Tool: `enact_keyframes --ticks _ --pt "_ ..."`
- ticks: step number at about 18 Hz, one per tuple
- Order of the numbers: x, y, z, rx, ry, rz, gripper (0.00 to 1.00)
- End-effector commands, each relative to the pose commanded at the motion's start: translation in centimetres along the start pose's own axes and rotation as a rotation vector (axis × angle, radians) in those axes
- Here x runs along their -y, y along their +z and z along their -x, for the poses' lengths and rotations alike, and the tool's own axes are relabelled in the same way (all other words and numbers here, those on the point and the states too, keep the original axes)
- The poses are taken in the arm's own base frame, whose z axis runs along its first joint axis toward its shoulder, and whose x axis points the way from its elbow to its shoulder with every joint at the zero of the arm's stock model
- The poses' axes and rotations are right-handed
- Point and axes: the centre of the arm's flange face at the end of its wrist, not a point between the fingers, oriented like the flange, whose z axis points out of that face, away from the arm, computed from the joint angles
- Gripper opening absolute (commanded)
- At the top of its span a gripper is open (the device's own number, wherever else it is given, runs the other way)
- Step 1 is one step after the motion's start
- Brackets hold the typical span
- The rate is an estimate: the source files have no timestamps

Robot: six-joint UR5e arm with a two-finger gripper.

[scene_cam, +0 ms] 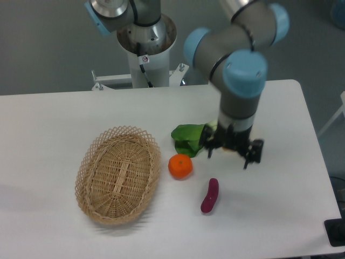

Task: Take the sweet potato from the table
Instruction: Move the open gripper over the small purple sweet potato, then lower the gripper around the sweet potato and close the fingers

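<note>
The sweet potato [210,195] is seen lying flat on the table [48,129], toward the front edge and right of centre, slightly tilted with its upper end leaning right. It is untouched and nothing is resting on it. The gripper [232,152] is held above the table just behind and to the right of the sweet potato, apart from it. The fingers [252,153] are seen spread, pointing down, with nothing pinched between them. The view of the gripper is somewhat motion-blurred.

An orange [180,166] is placed just left of the sweet potato's upper end, near but not touching it. A leafy green vegetable [187,138] is found behind the orange, its right part covered by the arm [241,81]. An oval wicker basket [118,174] is set on the left half of the table, near the front edge, with the orange close beside its right rim. The basket interior is shown holding nothing. The arm's mount column [145,51] is seen behind the back edge of the table, at centre. Something yellowish lies under the gripper's wrist, mostly hidden, but what it is cannot be told, since that patch of table is blocked by the arm.
</note>
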Motion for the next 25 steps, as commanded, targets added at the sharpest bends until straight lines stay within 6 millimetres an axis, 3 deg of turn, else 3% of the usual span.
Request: enact_keyframes --ticks 4,8,19,25 --pt "0.7 4.5 -0.1 -0.028 0.021 0.020 1.00" --pt "0.7 6.4 0.1 -0.036 0.022 0.028 1.00" --pt "0.0 9.9 0.2 0.002 0.019 0.062 1.00" --pt "0.0 9.8 0.4 0.021 0.013 0.066 0.97"
